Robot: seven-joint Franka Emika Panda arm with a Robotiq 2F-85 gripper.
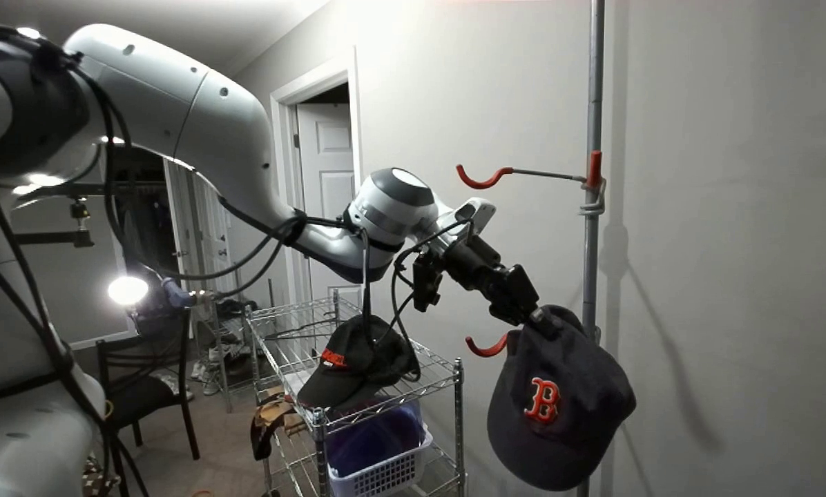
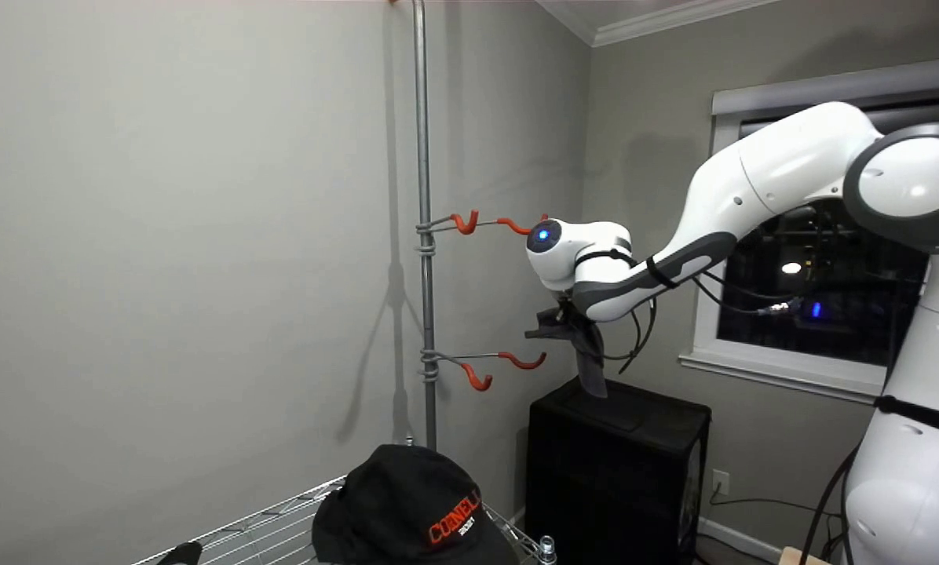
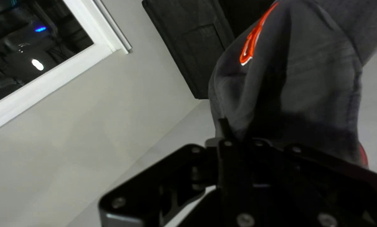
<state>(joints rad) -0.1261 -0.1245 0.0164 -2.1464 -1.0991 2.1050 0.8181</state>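
Fingers [image 3: 226, 128], black, clenched on the upper edge of 1 dark cap [image 1: 558, 428] with a red letter B on its front. Cap hangs from the gripper [image 1: 543, 321], brim downward, covering part of the pole [image 1: 594, 103] in an exterior view.

Lower hook [image 1: 487, 347], red-ended: partly hidden behind the cap; contact between the 2 cannot be told here. Upper hook [image 1: 485, 178], red-ended: higher up the pole, well apart from the cap. Hooks visible in an exterior view: 4, in 2 pairs, high and low.

Wrist housing [image 2: 587, 251], white: blocks much of the gripper in an exterior view, along with part of an upper hook.

Black cap [image 2: 407, 502], orange lettering: 1, on the top shelf of the wire rack [image 1: 460, 414]; cables [image 1: 367, 290] hang across it in an exterior view.

White basket [image 1: 378, 476]: 1, purple-blue inside, on a lower shelf. Brown-and-black item [image 1: 275, 411]: 1, at the rack's side, identity unclear.

Black chair [image 1: 149, 397]: 1, beyond the rack. White door [image 1: 327, 186]: 1, ajar. Black box [image 2: 611, 471]: 1, large, standing near the window [image 2: 752, 314], whose pane is dark.
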